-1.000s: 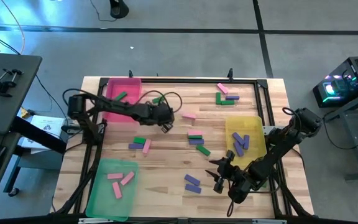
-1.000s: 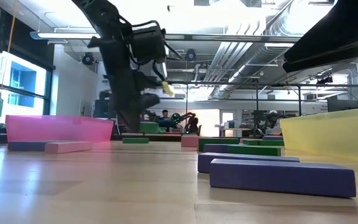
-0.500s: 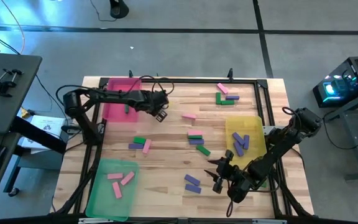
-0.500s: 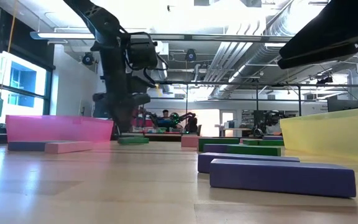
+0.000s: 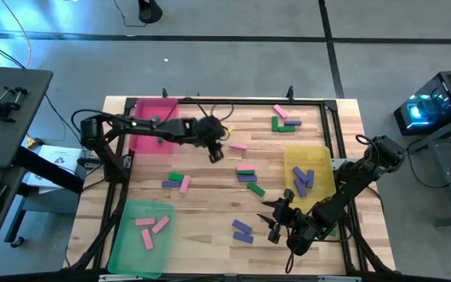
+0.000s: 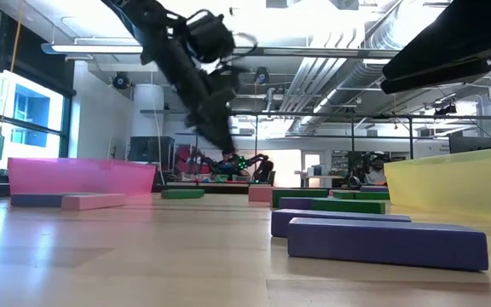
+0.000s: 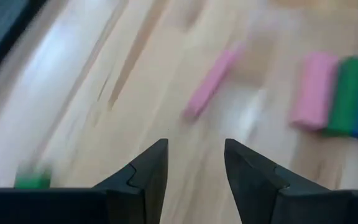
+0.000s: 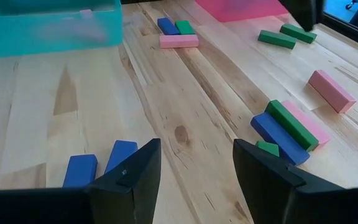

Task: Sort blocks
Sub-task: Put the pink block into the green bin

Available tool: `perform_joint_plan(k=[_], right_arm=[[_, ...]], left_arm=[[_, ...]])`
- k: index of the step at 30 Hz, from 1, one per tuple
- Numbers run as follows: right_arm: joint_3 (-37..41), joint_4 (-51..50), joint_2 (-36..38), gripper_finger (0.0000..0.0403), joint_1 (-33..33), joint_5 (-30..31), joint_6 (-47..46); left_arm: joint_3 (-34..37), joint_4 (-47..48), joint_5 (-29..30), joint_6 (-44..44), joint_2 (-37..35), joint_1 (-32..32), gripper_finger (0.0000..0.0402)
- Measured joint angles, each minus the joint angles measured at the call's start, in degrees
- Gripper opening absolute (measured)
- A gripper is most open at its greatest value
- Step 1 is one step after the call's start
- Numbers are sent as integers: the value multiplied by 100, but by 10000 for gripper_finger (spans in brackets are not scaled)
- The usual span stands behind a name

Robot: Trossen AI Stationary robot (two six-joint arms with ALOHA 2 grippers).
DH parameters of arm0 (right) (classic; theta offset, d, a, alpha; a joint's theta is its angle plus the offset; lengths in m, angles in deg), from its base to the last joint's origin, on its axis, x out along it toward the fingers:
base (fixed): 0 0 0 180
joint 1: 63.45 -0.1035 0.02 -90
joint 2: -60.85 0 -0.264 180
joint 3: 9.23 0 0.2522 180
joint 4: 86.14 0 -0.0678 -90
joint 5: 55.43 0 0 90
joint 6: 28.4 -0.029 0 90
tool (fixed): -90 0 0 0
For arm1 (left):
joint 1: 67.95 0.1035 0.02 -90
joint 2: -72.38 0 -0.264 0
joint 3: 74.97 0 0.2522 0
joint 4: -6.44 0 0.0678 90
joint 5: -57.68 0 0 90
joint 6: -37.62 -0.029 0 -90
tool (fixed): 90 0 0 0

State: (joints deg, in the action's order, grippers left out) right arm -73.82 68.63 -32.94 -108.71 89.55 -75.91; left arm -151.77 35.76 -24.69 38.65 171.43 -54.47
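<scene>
High view, green, pink, purple blocks [image 5: 247, 172] scattered, left pincer [image 5: 215, 153] agape, empty

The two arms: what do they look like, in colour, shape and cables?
Both arms are dark, nearly black, built of jointed segments. The left end effector and the right end effector each have two dark, wedge-shaped fingers tapering to a point. Thin dark cables loop around the left arm's wrist. No markings are visible.

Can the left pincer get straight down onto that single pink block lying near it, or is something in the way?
Probably yes. The left pincer is open and empty, and the lone pink block lies flat on bare wood just ahead of it, with no other block touching it.
</scene>
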Motion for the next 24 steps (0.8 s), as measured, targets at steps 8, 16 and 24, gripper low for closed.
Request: perform_joint_plan(k=[8, 16, 24], right_arm=[[0, 44, 2, 185, 0, -15, 0], [0, 44, 2, 185, 0, -35, 0], [0, 50, 2, 185, 0, -35, 2]], left_arm=[[2, -1302, 282, -692, 558, -219, 144], [7, -1423, 196, -558, 1293, 18, 138], [0, -2040, 167, -580, 1750, 15, 138]])
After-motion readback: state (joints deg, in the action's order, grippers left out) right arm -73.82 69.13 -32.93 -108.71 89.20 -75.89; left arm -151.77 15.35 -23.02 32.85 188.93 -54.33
